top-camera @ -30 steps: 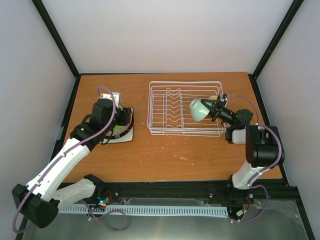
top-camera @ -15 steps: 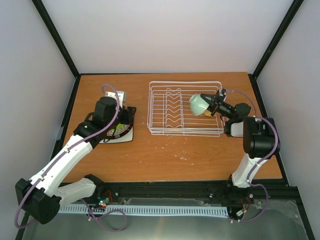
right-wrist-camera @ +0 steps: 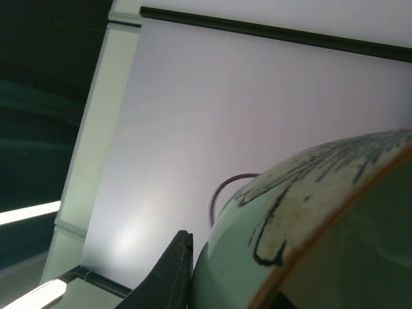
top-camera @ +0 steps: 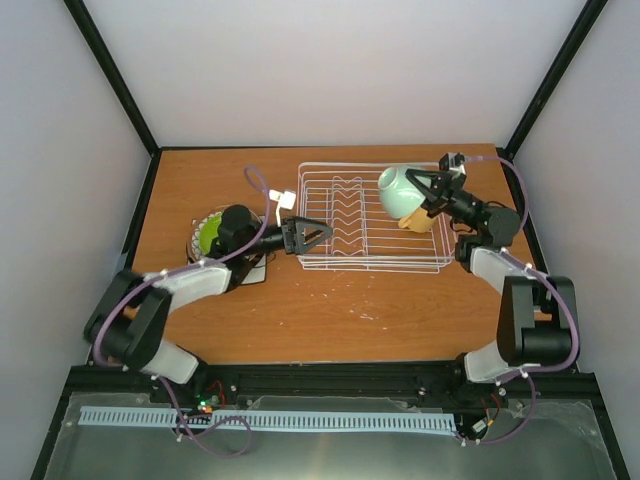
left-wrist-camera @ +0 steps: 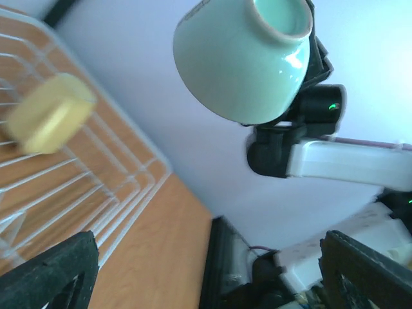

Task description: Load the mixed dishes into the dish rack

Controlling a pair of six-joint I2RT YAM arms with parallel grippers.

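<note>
Seen from above, the left gripper (top-camera: 322, 234) is held well above the wooden table (top-camera: 330, 310), its two fingers spread wide and holding nothing. Its tips reach the left rim of the white wire dish rack (top-camera: 372, 262); whether they touch the wire cannot be told. Just behind that arm's wrist sits a stack of plates, the lime-green plate (top-camera: 209, 235) on top and a corner of the white square plate (top-camera: 257, 271) showing beneath. A broad strip of bare tabletop runs between the rack's front rim and the near edge. Farther back, the right gripper (top-camera: 418, 190) is pinched on the rim of the mint-green bowl (top-camera: 398, 191), holding it tipped on its side in the air above the rack's right rear part. The yellow mug (top-camera: 415, 221) rests inside the rack, just beside the bowl in this view. The left wrist view shows the bowl's (left-wrist-camera: 241, 58) foot ring turned toward that camera.
</note>
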